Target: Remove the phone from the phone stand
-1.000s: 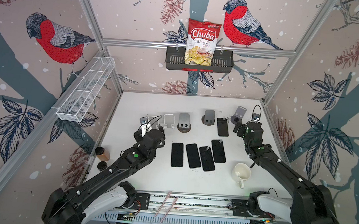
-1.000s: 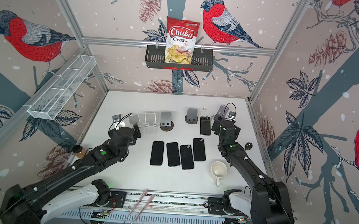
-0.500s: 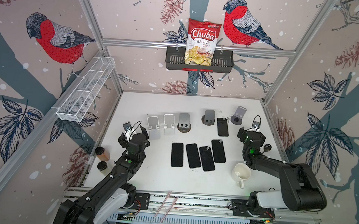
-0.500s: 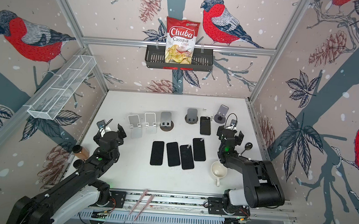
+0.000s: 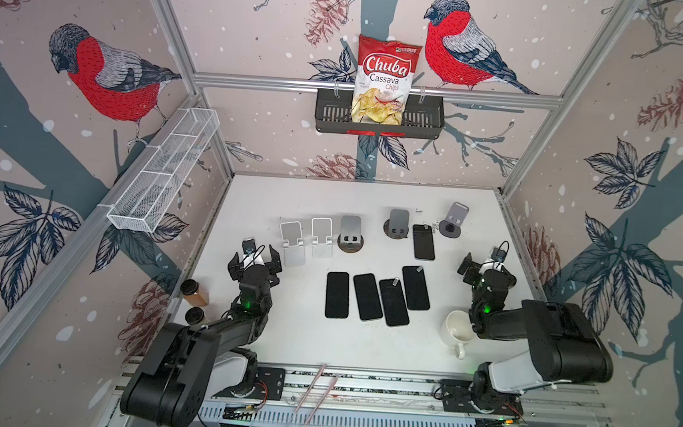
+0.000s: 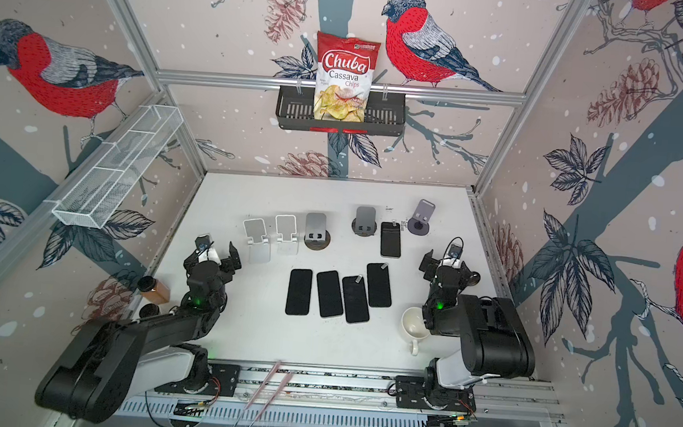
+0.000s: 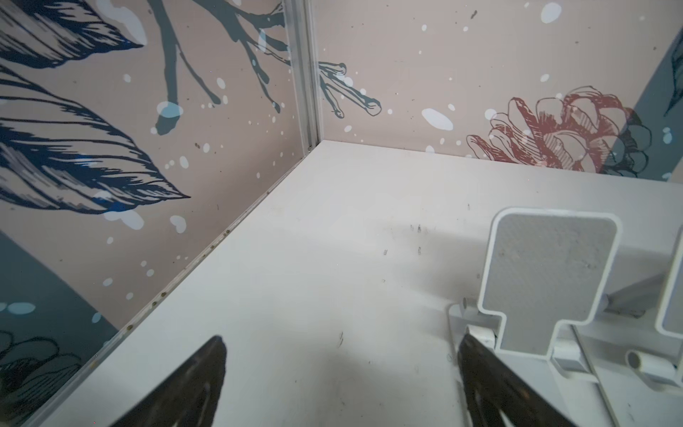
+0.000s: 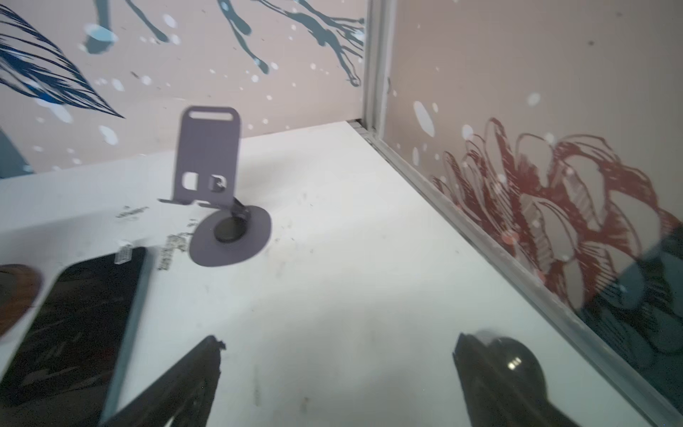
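Task apparently complete: all five stands, e.g. the purple stand [image 8: 209, 162], are empty. The last phone [image 5: 424, 242] lies flat on the tabletop [image 5: 312, 195], right of centre. Your left claw [image 5: 255, 260] and right claw [image 5: 483, 271] are released, empty; expect only parking.

Walls [image 5: 263, 16] papered with red-breasted birds, pinecones and leaves enclose a white table [image 5: 312, 195]; aluminium posts [image 5: 166, 30] frame the corners.
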Controlling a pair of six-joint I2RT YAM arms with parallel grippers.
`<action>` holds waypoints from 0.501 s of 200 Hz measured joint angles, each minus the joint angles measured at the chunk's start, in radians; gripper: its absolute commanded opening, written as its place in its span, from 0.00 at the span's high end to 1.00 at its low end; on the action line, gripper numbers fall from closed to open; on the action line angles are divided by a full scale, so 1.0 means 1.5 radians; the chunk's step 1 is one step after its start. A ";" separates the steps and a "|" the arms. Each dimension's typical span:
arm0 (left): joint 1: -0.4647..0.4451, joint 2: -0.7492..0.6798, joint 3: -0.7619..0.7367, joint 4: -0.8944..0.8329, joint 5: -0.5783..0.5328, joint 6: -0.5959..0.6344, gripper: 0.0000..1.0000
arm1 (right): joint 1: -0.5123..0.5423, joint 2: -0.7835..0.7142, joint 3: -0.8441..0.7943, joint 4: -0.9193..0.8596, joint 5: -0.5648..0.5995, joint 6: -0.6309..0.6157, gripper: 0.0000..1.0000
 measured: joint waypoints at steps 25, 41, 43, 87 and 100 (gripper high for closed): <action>0.004 0.070 -0.003 0.105 0.036 0.032 0.03 | -0.006 -0.002 0.002 0.014 -0.014 0.013 0.01; 0.021 0.132 0.001 0.186 0.059 0.042 0.03 | -0.006 -0.003 0.004 0.018 -0.023 0.012 0.00; 0.024 0.143 0.000 0.196 0.062 0.043 0.03 | -0.006 -0.003 0.004 0.018 -0.023 0.013 0.00; 0.044 0.213 0.007 0.282 0.084 0.042 0.02 | -0.006 -0.004 0.006 0.017 -0.028 0.013 0.00; 0.047 0.218 0.037 0.268 0.076 0.037 0.02 | -0.006 -0.005 0.006 0.017 -0.030 0.015 0.00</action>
